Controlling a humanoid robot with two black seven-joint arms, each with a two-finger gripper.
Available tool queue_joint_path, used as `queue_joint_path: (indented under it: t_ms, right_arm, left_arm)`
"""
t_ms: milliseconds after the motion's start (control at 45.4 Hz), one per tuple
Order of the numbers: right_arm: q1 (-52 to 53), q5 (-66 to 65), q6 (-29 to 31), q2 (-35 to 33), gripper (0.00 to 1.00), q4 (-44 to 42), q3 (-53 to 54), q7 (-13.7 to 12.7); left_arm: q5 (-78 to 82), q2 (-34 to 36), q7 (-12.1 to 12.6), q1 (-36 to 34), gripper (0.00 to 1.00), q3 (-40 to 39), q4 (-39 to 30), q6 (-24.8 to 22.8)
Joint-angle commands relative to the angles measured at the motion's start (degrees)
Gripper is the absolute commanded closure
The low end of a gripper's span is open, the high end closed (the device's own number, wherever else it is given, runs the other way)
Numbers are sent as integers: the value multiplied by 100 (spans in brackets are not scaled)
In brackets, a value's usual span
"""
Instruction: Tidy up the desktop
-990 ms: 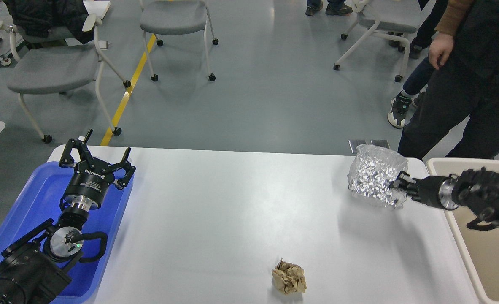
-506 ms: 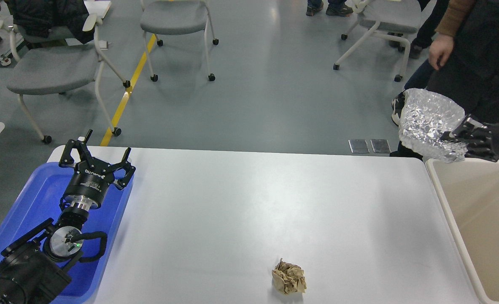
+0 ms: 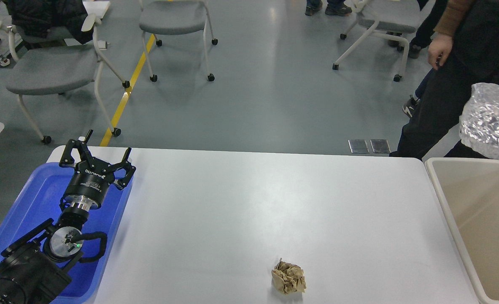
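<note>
- Left gripper [image 3: 96, 158]: jaws spread apart, holding nothing; hovers over the far end of the blue tray [image 3: 30, 198] at the left edge of the desktop [image 3: 249, 211].
- Right gripper: all but out of view at the right border; jaw state cannot be told.
- Crinkled silver wrapper [image 3: 492, 120]: held aloft above the far rim of the beige bin [image 3: 447, 202], not yet dropped.
- Crumpled brown paper ball [image 3: 289, 277]: lies alone on the desktop, near the front edge, well apart from both grippers.
- Progress, as judged: one piece almost binned; paper ball remains; otherwise little left.
- Change: wrapper was low over the desktop's right end, has since risen and travelled right over the bin; left arm and paper ball unmoved.
</note>
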Motion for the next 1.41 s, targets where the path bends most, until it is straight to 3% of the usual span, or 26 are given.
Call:
queue_joint_path:
  t_ms: [0,88,198,308,462,638,924,946,968,1012,1034,1100,1254,1386]
  right_arm:
    - [-1264,36,-1884,752,100,-1187,-975,363]
    - [-1704,54,-2632,929,100,-1223,-1274,337]
    - [-1968,54,-2923,1218,100,-1266,-1451,214]
    - [-2249,54,-2984,1456,100,-1504,-1582,-15]
    - [-2338,63,-2993,1641,100,-1548,-1969,-621]
    - [-2338,1,-2985,1746,100,-1548,-2338,-1052]
    - [-2346,71,-2993,1913,100,-1530,-2629,-1175]
    - [-2346,89,-2993,1948,98,-1530,-2611,-1175]
    - [-2346,115,-2993,1975,82,-1539,-2602,-1166]
    - [-2346,194,-2993,1984,30,-1539,-2585,-1158]
    - [-2346,247,-3002,1992,11,-1531,-2585,-1149]
    - [-2346,475,-2967,1984,0,-1530,-2576,-1149]
    - [-2303,1291,-3002,1984,0,-1539,-2375,-1105]
    - [-2127,2969,-2941,2010,0,-1548,-1102,-1122]
  left_arm:
    - [-8,0,0,0,0,0,-1,9]
    - [-8,0,0,0,0,0,-1,9]
    - [-8,0,0,0,0,0,-1,17]
    - [-8,0,0,0,0,0,-1,17]
    - [-8,0,0,0,0,0,8,26]
    - [-8,0,0,0,0,0,-1,35]
    - [-8,0,0,-8,0,0,-1,35]
    - [-8,0,0,-8,0,0,8,35]
    - [-8,0,0,0,0,8,-1,26]
    - [-8,0,0,0,0,0,-1,26]
    - [-8,0,0,0,0,8,-1,26]
    - [-8,0,0,-8,0,0,-1,26]
    - [-8,0,0,0,0,0,-1,26]
    - [-8,0,0,-8,0,0,-1,26]
